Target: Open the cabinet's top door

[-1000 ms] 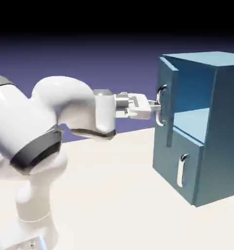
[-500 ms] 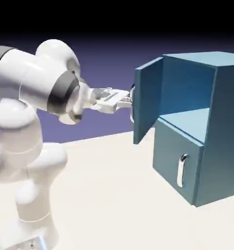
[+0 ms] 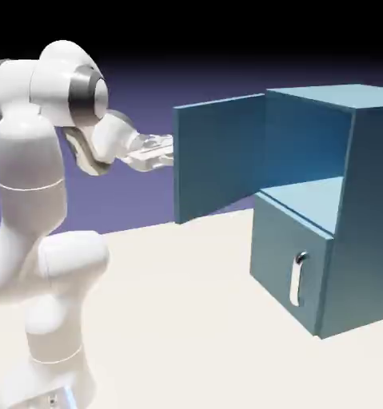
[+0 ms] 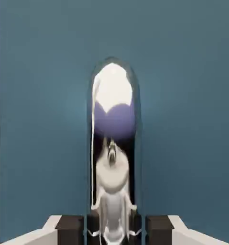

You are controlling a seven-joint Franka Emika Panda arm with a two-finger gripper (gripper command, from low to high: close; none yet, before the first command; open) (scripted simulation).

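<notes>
"What's behind it all?"

"A blue-violet backdrop (image 3: 146, 96), going black at the top, with a pale bench (image 3: 170, 319) below."

"And the cabinet (image 3: 378, 184)?"

"On the exterior view's right, teal-blue. Its top door (image 3: 218, 156) is swung well out toward the exterior view's left, so you can see straight into the upper compartment (image 3: 306, 196)."

"The lower door (image 3: 290, 252)?"

"Closed, with its short handle (image 3: 296, 279) upright on the front."

"Where's the arm (image 3: 30, 152), then?"

"On the exterior view's left. It bends over at the top and reaches to the free edge of the top door, which hides the tips in that view."

"So is the hand (image 4: 114, 232) holding anything?"

"Yes, it's clenched on the top door's long handle (image 4: 113, 129). In the hand view the handle runs up the middle, shiny as a mirror, with a dark fingertip (image 4: 69, 229) on either side of its lower part."

"And around it?"

"Mostly the flat teal face of the top door, plus a thin strip of violet and black down the hand view's left side."
</notes>
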